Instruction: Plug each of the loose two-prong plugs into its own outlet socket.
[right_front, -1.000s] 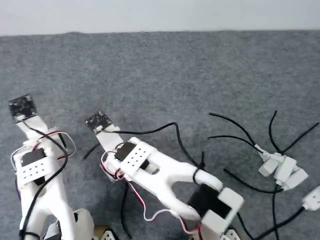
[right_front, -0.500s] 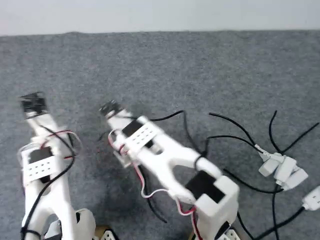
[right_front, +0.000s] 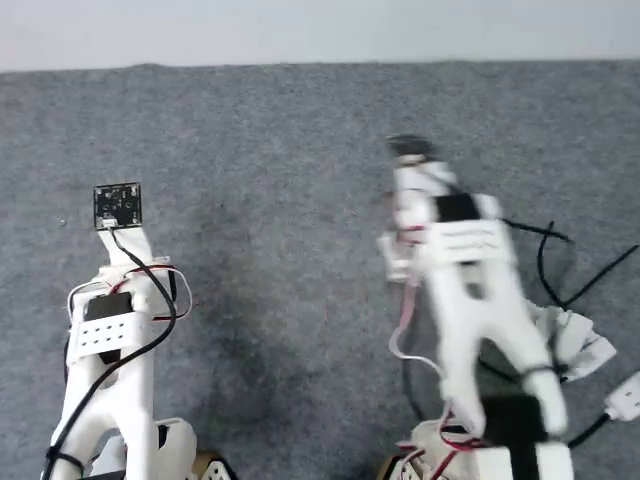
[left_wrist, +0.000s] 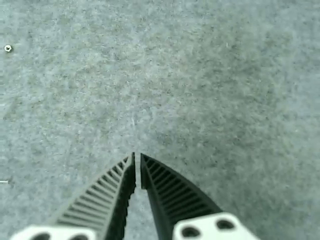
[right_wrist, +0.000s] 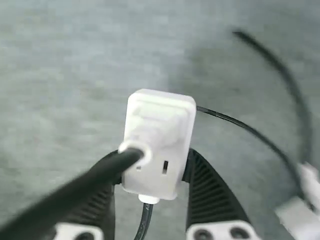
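Your left end effector (left_wrist: 137, 160) hangs over the bare grey felt table (right_front: 260, 150) at the near left. Your right end effector (right_wrist: 152, 156) is right of centre and farther out, with the white rectangular plastic outlet block (right_wrist: 159, 142) between its fingers. The cluster of white plastic plugs (right_front: 572, 338) lies near right, just beside that arm, among thin black cables (right_front: 545, 262).

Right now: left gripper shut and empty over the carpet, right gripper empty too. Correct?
Not quite. The right gripper isn't empty: the right wrist view shows it clamped on a white outlet socket, with a black cord coming off the socket's face. The rest holds: the left gripper is shut and empty over the grey carpet.
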